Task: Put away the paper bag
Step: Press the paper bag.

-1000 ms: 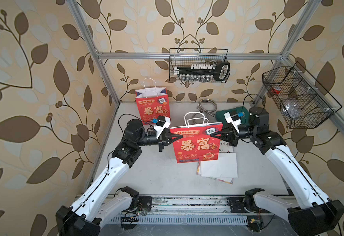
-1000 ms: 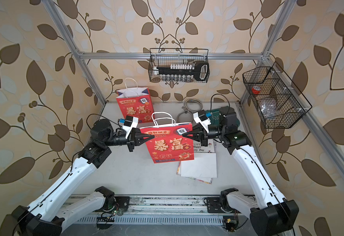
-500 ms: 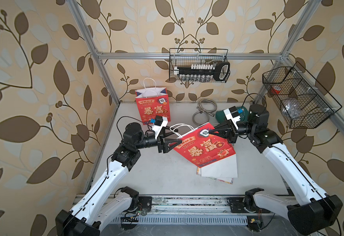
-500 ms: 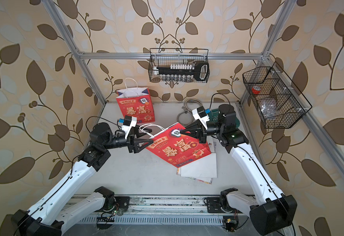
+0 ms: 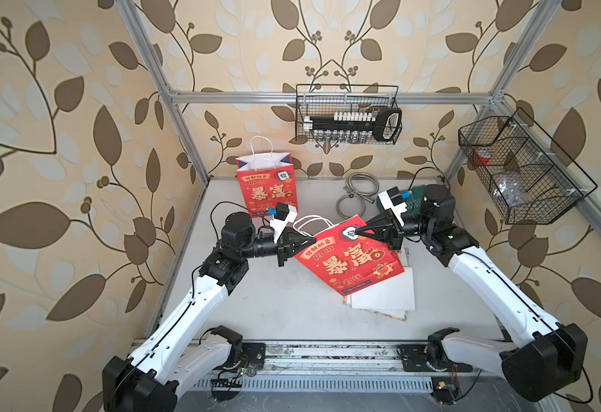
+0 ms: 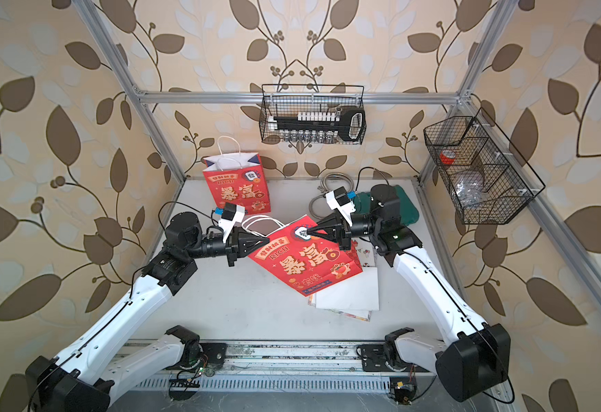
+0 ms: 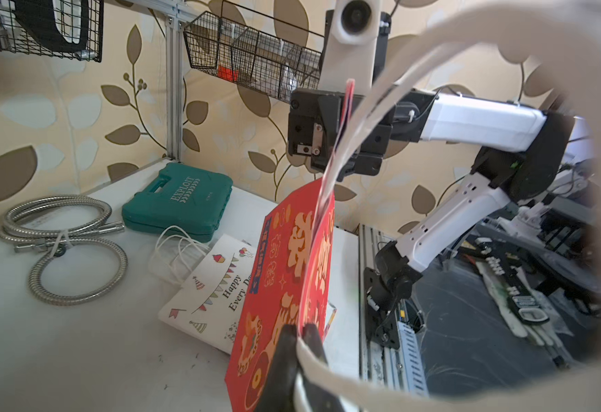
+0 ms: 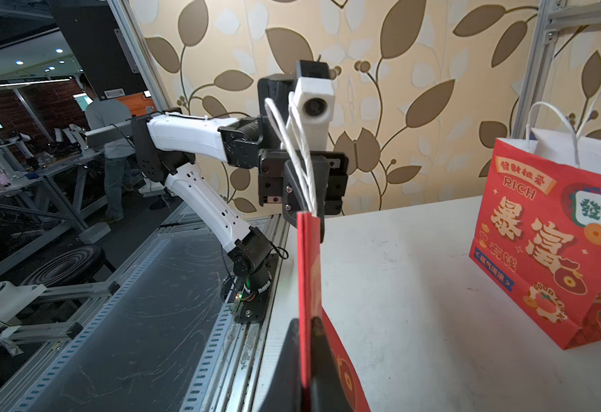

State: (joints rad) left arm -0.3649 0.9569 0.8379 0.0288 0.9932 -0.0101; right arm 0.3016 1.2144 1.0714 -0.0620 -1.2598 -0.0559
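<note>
The paper bag (image 5: 349,260) (image 6: 302,260) is red with gold lettering, folded flat, and hangs tilted above the table between both arms. My left gripper (image 5: 311,242) (image 6: 266,242) (image 7: 299,330) is shut on the bag's lower top corner, where the white rope handles (image 5: 309,223) come out. One handle loops close past the left wrist camera. My right gripper (image 5: 358,233) (image 6: 309,232) (image 8: 306,323) is shut on the higher top corner. In the right wrist view the bag (image 8: 307,267) shows edge-on, stretching to the left gripper (image 8: 309,210).
A second red bag (image 5: 268,189) (image 8: 548,257) stands open at the back left. Flat white printed bags (image 5: 384,296) lie under the held one. A green tool case (image 5: 416,196) and a coiled metal hose (image 5: 356,199) sit at the back. Wire baskets (image 5: 349,117) (image 5: 520,171) hang on the walls.
The bag hung level between both grippers. The left gripper opened and let go, the bag tipped down on its side, and the left gripper has shut on its corner again.
</note>
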